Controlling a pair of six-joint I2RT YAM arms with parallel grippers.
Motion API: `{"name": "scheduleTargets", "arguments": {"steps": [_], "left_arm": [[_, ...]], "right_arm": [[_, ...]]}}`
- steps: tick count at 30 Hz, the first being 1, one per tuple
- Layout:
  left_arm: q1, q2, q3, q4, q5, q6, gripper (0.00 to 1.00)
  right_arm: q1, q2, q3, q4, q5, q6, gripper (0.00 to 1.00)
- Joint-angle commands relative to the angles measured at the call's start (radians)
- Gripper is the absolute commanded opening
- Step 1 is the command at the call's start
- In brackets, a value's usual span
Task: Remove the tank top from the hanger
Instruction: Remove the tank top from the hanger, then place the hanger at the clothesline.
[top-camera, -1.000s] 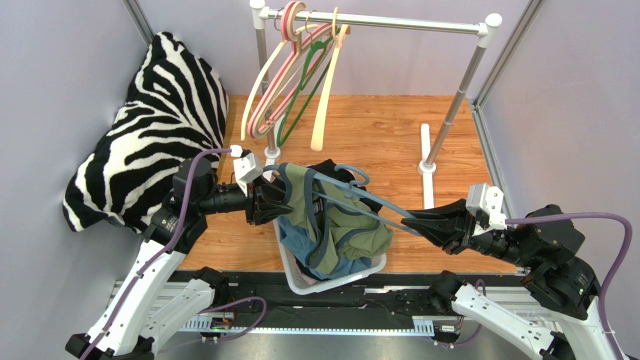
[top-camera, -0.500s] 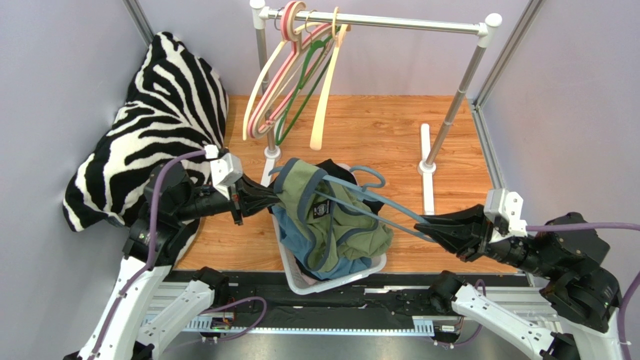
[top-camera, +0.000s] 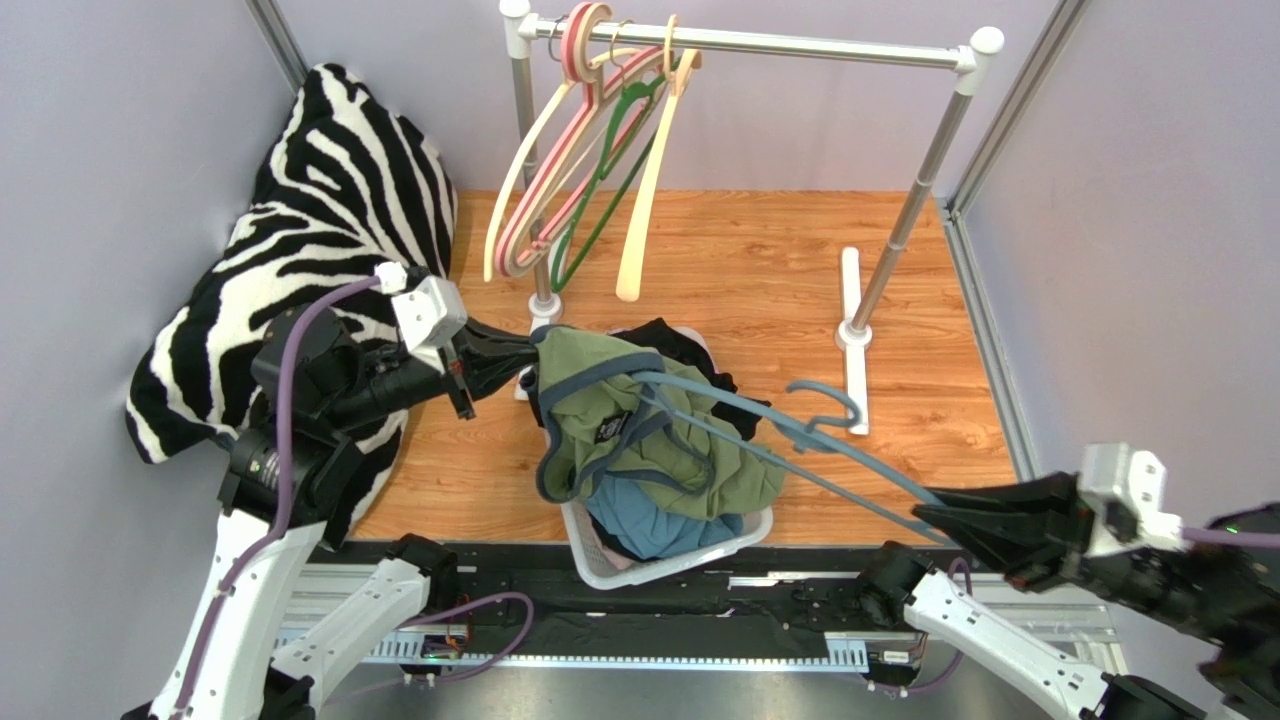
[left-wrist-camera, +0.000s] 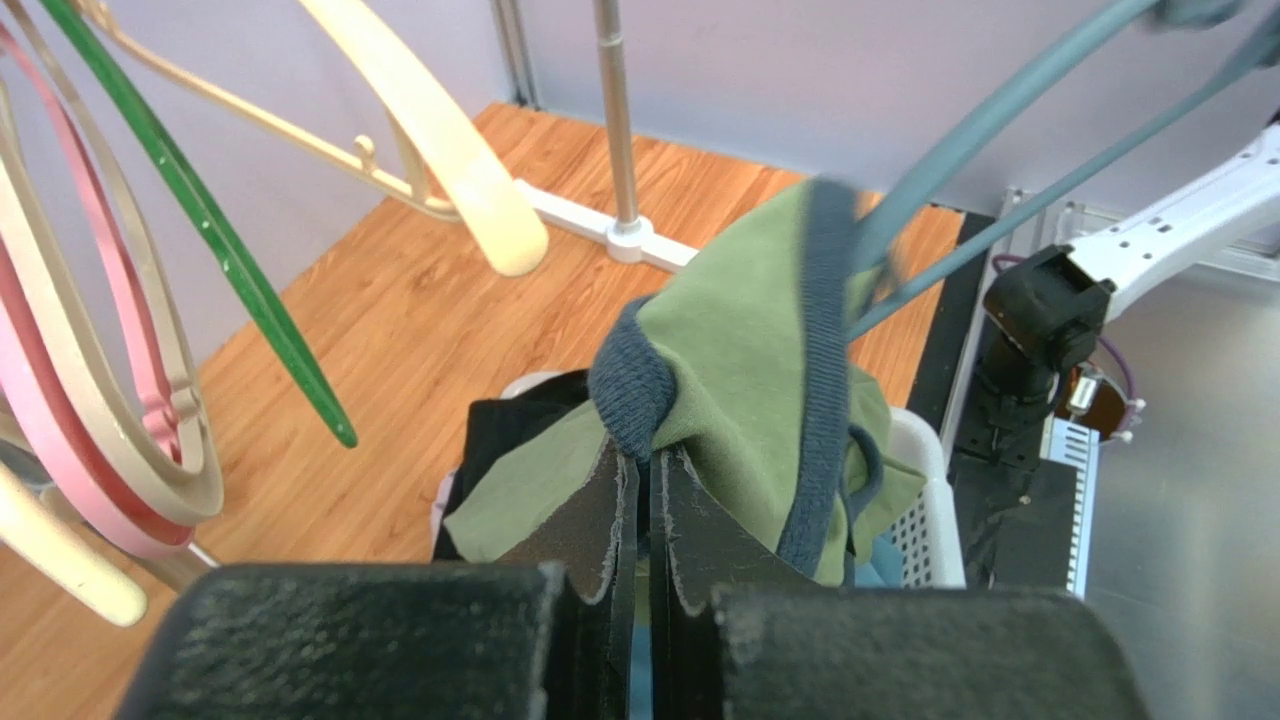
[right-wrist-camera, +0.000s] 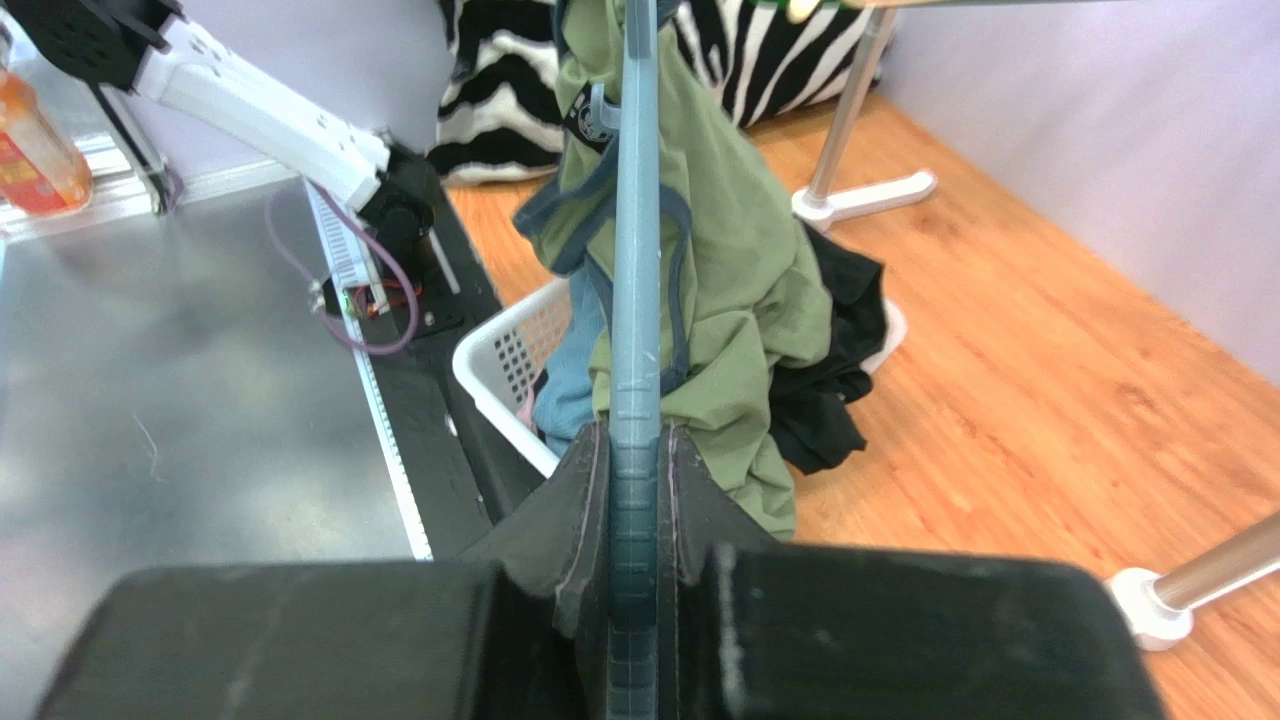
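We look down on a wooden surface (top-camera: 751, 270) closed in by plain grey walls (top-camera: 1127, 225) on three sides. A metal clothes rack (top-camera: 781, 45) stands along the far edge, its rail crossing from the middle towards the far right corner. Cream, pink and green spare hangers (top-camera: 579, 165) are bunched at the rail's left end. A large zebra-striped cushion (top-camera: 316, 255) fills the far left corner and leans against the left wall. A white laundry basket (top-camera: 676, 558) sits at the middle of the near edge, with a black garment (top-camera: 676, 345) and a blue garment (top-camera: 646, 525) inside.

We see the green tank top (top-camera: 601, 390), trimmed in navy, hanging above the basket, its lower folds draping down into it. It is stretched between the two arms. The left gripper (top-camera: 519, 353) reaches in from the left edge, and in the left wrist view its fingers (left-wrist-camera: 601, 510) are pinched tight on a fold of the green cloth beside the navy trim. The blue hanger (top-camera: 804, 435) runs from inside the tank top towards the near right corner, with its hook out in the open. The right gripper (top-camera: 939, 525) is clamped on the hanger's far end. The right wrist view shows the hanger's bar pressed between its closed fingers (right-wrist-camera: 579, 465), with the tank top draped over the other end of the bar.
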Motion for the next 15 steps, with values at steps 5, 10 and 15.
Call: {"name": "scheduleTargets", "arguments": {"steps": [5, 10, 15], "left_arm": [[-0.042, 0.116, 0.032, 0.027, 0.050, -0.010, 0.00], [-0.124, 0.190, 0.102, -0.090, 0.042, 0.060, 0.00], [-0.232, 0.274, 0.185, -0.191, -0.059, 0.191, 0.00]], "right_arm": [[-0.001, 0.014, 0.172, -0.047, 0.349, 0.050, 0.00], [0.000, 0.079, 0.138, 0.062, 0.462, 0.011, 0.00], [-0.001, 0.207, 0.127, 0.151, 0.641, 0.023, 0.00]]}}
